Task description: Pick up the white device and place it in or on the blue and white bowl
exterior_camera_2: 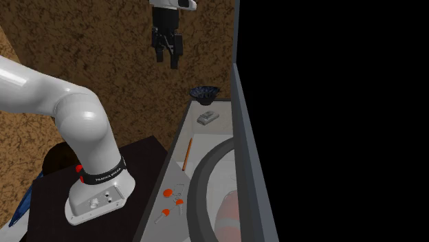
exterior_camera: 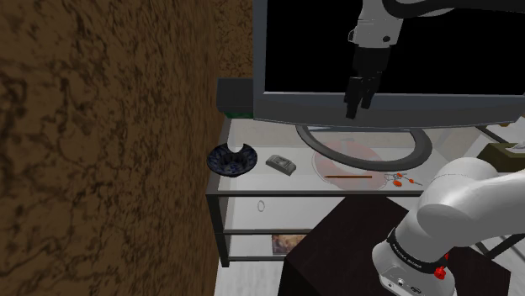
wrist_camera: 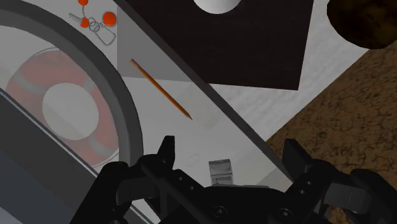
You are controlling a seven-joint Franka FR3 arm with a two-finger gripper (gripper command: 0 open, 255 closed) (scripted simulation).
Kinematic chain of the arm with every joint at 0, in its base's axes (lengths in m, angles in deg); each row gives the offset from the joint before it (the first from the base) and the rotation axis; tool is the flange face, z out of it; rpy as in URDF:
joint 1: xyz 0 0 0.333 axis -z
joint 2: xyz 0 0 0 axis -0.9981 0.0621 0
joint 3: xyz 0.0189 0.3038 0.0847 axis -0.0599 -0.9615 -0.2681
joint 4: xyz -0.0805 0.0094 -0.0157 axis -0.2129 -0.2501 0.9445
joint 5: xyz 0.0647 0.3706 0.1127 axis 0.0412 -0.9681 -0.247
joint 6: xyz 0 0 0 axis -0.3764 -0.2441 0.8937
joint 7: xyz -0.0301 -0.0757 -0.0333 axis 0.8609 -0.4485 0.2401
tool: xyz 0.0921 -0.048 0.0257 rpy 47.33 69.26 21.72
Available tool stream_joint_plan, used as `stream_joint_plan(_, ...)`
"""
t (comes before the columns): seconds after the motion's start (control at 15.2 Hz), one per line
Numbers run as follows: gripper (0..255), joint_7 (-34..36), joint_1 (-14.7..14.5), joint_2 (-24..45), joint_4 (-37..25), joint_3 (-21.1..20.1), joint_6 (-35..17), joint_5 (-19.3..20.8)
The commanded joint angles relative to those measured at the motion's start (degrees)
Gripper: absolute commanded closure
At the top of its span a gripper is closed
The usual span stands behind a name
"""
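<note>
Gripper (exterior_camera: 360, 94) hangs at the shoulder view's upper centre, fingers wide apart and empty. Below it, left of centre, the grey-white device (exterior_camera: 281, 164) lies on the table (exterior_camera: 246, 134) just right of the blue-and-white bowl (exterior_camera: 231, 158).

The wall (exterior_camera: 101, 151) filling the left of the shoulder view looks rough, a mottled brown a bit like cork. The table top (exterior_camera: 252, 139) reads as see-through glass. The arm (exterior_camera: 467, 198) is smooth glossy white, pretty plastic-looking, and the gripper (exterior_camera: 360, 109) is matt black. The bowl (exterior_camera: 223, 161) has a slight glazed sheen.
</note>
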State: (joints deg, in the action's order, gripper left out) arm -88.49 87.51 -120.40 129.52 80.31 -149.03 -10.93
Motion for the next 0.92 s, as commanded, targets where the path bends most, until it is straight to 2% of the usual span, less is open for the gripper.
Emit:
stream_joint_plan(0.0,0,0.00,0.00,0.00,0.00,0.00,0.00,0.00)
stream_joint_plan(0.46,0,2.48,-0.57,6.68,7.16,-2.56,-15.80,-0.93)
stream_joint_plan(0.86,0,4.74,-0.92,16.09,9.90,-4.71,-29.58,-1.18)
